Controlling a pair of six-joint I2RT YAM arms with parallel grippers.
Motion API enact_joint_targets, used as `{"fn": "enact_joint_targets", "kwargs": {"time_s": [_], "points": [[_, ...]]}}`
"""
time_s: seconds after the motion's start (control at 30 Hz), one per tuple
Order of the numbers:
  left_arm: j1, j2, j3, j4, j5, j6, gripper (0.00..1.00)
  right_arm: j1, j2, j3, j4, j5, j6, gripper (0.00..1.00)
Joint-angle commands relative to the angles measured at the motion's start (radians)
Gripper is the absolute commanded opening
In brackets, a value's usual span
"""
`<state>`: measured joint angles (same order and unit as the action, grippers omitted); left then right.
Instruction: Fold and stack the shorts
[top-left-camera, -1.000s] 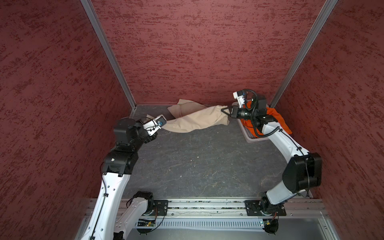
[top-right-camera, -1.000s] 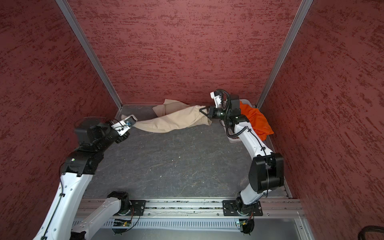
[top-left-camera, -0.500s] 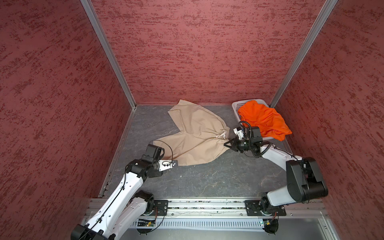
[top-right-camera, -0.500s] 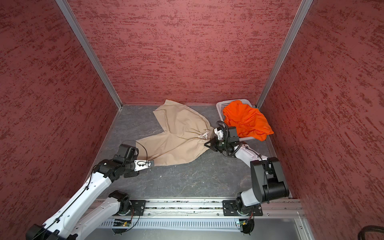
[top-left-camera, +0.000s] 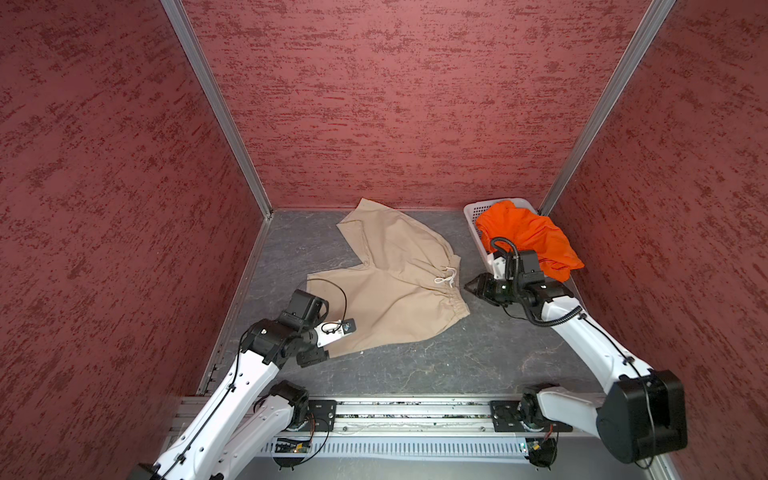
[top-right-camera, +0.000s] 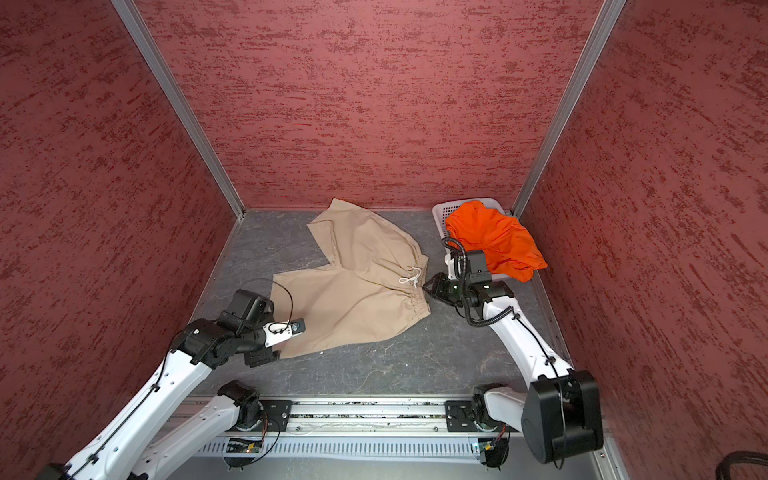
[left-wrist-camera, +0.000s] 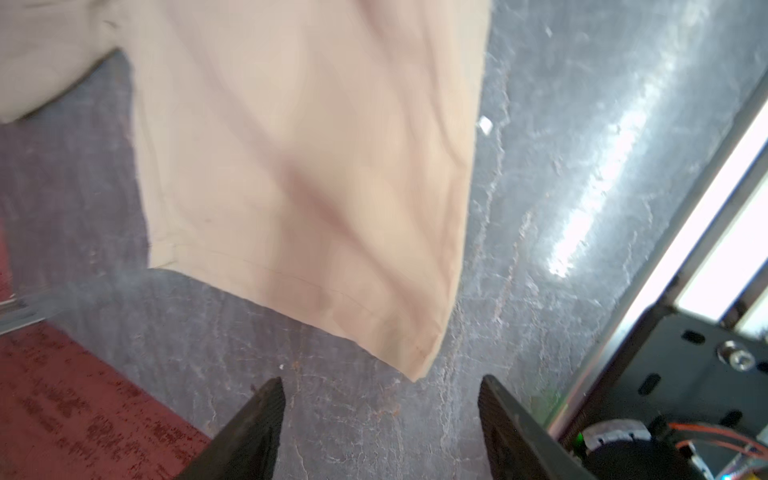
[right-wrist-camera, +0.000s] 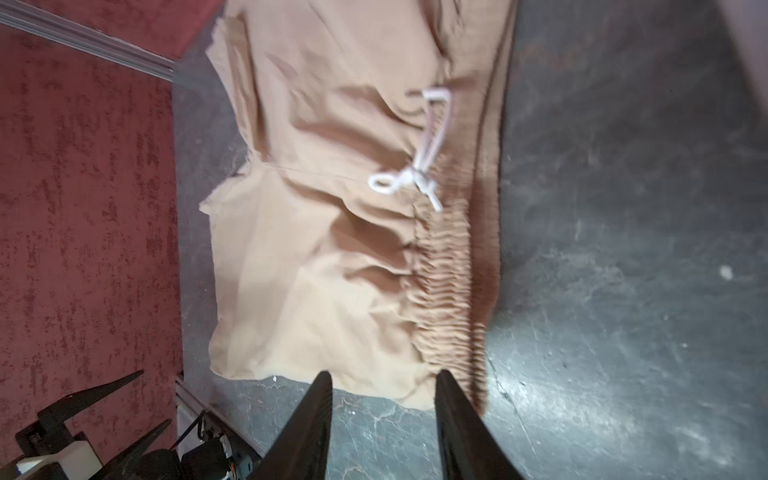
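1. Since half a second ago both grippers have let go of the beige shorts (top-left-camera: 390, 286) and drawn back a little. A second ago the pair hung stretched between them at the back of the table.
2. The beige shorts now lie spread flat on the grey table (top-left-camera: 415, 365), near its middle, with one leg towards the back wall and the other towards the left arm.
3. Their gathered waistband faces the right arm, with the white drawstring (right-wrist-camera: 415, 166) tied in a bow.
4. The left gripper (left-wrist-camera: 381, 380) has its jaws spread wide and empty. The hem corner of the near leg lies just ahead of the fingertips.
5. The right gripper (right-wrist-camera: 384, 374) has its jaws parted, pinching nothing. It hovers well above the table, just off the waistband.
6. The orange shorts (top-left-camera: 528, 237) lie heaped over the white basket (top-left-camera: 471, 212) in the back right corner, well apart from the beige pair.
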<state>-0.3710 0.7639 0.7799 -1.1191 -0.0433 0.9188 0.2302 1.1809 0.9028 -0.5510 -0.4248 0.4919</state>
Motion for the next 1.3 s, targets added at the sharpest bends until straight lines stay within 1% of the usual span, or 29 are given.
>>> {"fn": "enact_joint_targets", "kwargs": {"time_s": [0.0,0.1,0.13,0.23,0.27,0.3,0.37,0.47,0.5,0.6,0.67,0.73,0.8,0.9,1.0,1.07,1.13,1.2,1.27], "points": [[0.035,0.043,0.062,0.177,0.047,-0.244,0.72,0.117,0.012,0.032,-0.022,0.113,-0.023,0.38],[0.042,0.143,0.141,0.273,0.091,-0.415,0.67,0.226,0.096,0.03,0.086,0.103,0.007,0.32],[0.045,0.185,0.171,0.298,0.106,-0.493,0.65,0.261,0.135,0.03,0.121,0.11,0.012,0.31],[0.052,0.316,0.236,0.35,0.103,-0.719,0.58,0.332,0.234,0.027,0.204,0.127,0.023,0.29],[0.058,0.362,0.244,0.37,0.103,-0.818,0.57,0.351,0.265,0.021,0.236,0.124,0.028,0.28],[0.064,0.405,0.243,0.396,0.115,-0.882,0.55,0.366,0.305,0.015,0.265,0.122,0.034,0.27],[0.077,0.477,0.221,0.455,0.096,-1.02,0.49,0.385,0.354,0.0,0.304,0.121,0.043,0.25],[0.111,0.591,0.172,0.541,0.093,-1.207,0.43,0.391,0.397,-0.046,0.357,0.124,0.056,0.21],[0.121,0.632,0.159,0.574,0.106,-1.255,0.42,0.391,0.409,-0.066,0.364,0.134,0.06,0.19],[0.153,0.735,0.127,0.648,0.098,-1.373,0.36,0.391,0.447,-0.101,0.362,0.154,0.048,0.14],[0.183,0.792,0.108,0.684,0.102,-1.43,0.33,0.392,0.457,-0.131,0.353,0.154,0.044,0.11],[0.207,0.834,0.099,0.702,0.093,-1.458,0.32,0.393,0.437,-0.186,0.344,0.152,0.048,0.1],[0.224,0.858,0.084,0.724,0.089,-1.477,0.32,0.393,0.397,-0.257,0.329,0.156,0.057,0.09],[0.252,0.874,0.048,0.769,0.101,-1.504,0.32,0.393,0.325,-0.359,0.255,0.189,0.064,0.09],[0.27,0.867,0.038,0.786,0.145,-1.51,0.35,0.386,0.227,-0.408,0.158,0.24,0.069,0.12],[0.269,0.811,0.029,0.792,0.162,-1.513,0.41,0.38,0.16,-0.387,0.128,0.238,0.082,0.22],[0.274,0.742,0.02,0.781,0.161,-1.522,0.45,0.382,0.111,-0.312,0.085,0.245,0.077,0.29],[0.292,0.674,0.012,0.757,0.15,-1.52,0.46,0.382,0.073,-0.231,0.093,0.228,0.066,0.33],[0.329,0.619,0.006,0.736,0.166,-1.516,0.47,0.382,0.065,-0.155,0.138,0.205,0.057,0.34]]}}
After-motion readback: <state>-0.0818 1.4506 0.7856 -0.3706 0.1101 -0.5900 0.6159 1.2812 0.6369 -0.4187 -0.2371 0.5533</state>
